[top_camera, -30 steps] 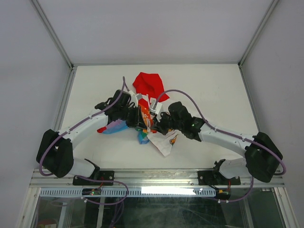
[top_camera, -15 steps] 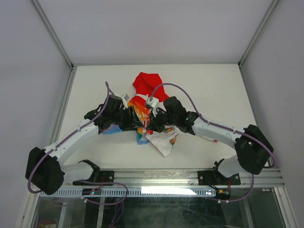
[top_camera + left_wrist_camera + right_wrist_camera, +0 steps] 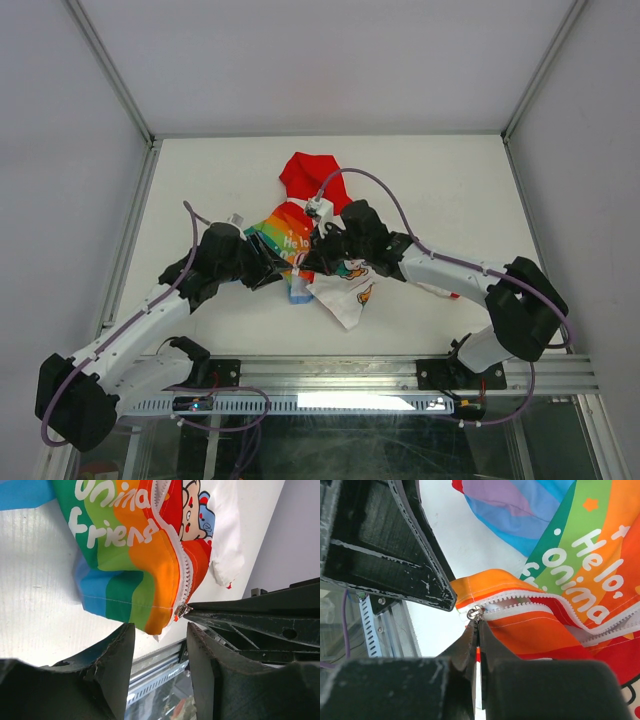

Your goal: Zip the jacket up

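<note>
The jacket (image 3: 322, 262) lies crumpled in mid-table, its red hood (image 3: 311, 176) at the far side and its rainbow panel (image 3: 284, 236) facing up. My right gripper (image 3: 308, 258) is shut on the metal zipper pull (image 3: 474, 613) at the orange hem corner, as the right wrist view (image 3: 478, 623) shows. The white zipper teeth (image 3: 540, 602) gape apart beyond the slider. My left gripper (image 3: 272, 268) is open and empty just left of the hem. In the left wrist view (image 3: 157, 647) its fingers (image 3: 112, 662) stand apart below the rainbow panel (image 3: 125, 555), close to the slider (image 3: 181, 610).
A white part with a cartoon print (image 3: 347, 295) spreads toward the near edge. A blue part of the jacket (image 3: 299, 291) lies under the panel. The metal rail (image 3: 330, 373) runs along the table's near edge. Walls close in left, right and back.
My left arm has swung out to the left, uncovering the rainbow panel. My right gripper has shifted a little left, holding the zipper pull.
</note>
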Motion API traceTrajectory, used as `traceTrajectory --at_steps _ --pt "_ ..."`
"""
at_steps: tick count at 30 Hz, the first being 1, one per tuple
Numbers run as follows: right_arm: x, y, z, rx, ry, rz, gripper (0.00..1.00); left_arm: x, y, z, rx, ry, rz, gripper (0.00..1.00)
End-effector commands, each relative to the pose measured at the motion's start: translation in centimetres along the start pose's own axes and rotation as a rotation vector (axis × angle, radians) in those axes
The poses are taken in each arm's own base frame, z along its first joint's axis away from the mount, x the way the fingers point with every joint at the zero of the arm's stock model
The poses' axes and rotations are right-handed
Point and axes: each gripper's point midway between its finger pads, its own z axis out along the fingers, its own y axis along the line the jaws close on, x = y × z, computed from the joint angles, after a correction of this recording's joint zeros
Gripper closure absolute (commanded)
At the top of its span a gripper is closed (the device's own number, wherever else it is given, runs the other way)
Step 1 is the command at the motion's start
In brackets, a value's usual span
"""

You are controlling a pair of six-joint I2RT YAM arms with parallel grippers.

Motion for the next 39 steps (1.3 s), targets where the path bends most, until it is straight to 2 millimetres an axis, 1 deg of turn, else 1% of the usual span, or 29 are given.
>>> traceTrajectory --at_steps 1,9,12,14,16,17,18,25,28,29,32,34,36,38,39 --pt "-3.8 1.6 -0.1 -0.061 -0.113 -0.013 1.0 -1.6 -2.1 0.0 0.093 -0.075 -0.086 0.55" --pt "-3.9 1.8 -0.1 -0.071 -0.119 0.001 1.0 -2.1 -2.5 0.8 0.131 -0.096 -0.122 0.62" --pt "-3.8 1.8 0.0 -0.072 -0.117 0.005 1.0 -2.3 -2.6 0.9 0.135 -0.105 -0.122 0.68" --pt "-3.9 1.8 -0.1 -0.072 -0.119 0.009 1.0 -2.3 -2.6 1.0 0.134 -0.103 -0.117 0.76" --pt "-4.0 1.5 -0.1 -0.055 -0.124 0.007 1.0 -2.3 -2.7 1.0 0.136 -0.102 -0.109 0.89" --pt "-4.1 1.1 -0.2 -0.034 -0.126 0.01 1.0 -2.4 -2.7 0.9 0.135 -0.106 -0.108 0.97" --pt "-4.2 0.7 -0.3 -0.018 -0.129 0.011 1.0 -2.4 -2.7 0.7 0.134 -0.111 -0.106 1.0" --pt "-5.5 -3.8 -1.8 0.149 -0.135 0.013 1.0 -2.9 -3.1 -0.6 0.123 -0.141 -0.033 1.0" --pt "-5.6 -5.3 -1.9 0.218 -0.117 -0.001 1.0 -2.9 -3.6 -1.2 0.124 -0.133 0.022 1.0" --pt "-5.8 -6.6 -2.4 0.257 -0.116 0.007 1.0 -2.8 -3.6 -1.3 0.123 -0.125 0.043 1.0" --pt "-5.6 -9.2 -2.9 0.354 -0.095 0.011 1.0 -2.2 -4.0 -1.8 0.13 -0.093 0.11 1.0" --pt "-5.5 -11.4 -3.8 0.451 -0.084 0.016 1.0 -2.0 -4.1 -2.2 0.123 -0.076 0.152 1.0" --pt "-5.2 -13.9 -5.1 0.544 -0.077 0.035 1.0 -1.8 -3.9 -2.8 0.099 -0.057 0.201 1.0" --pt "-5.2 -16.8 -7.3 0.638 -0.087 0.072 1.0 -1.7 -3.4 -3.4 0.054 -0.042 0.239 1.0" --pt "-5.3 -17.6 -8.0 0.67 -0.091 0.082 1.0 -1.8 -3.3 -3.8 0.036 -0.043 0.258 1.0"
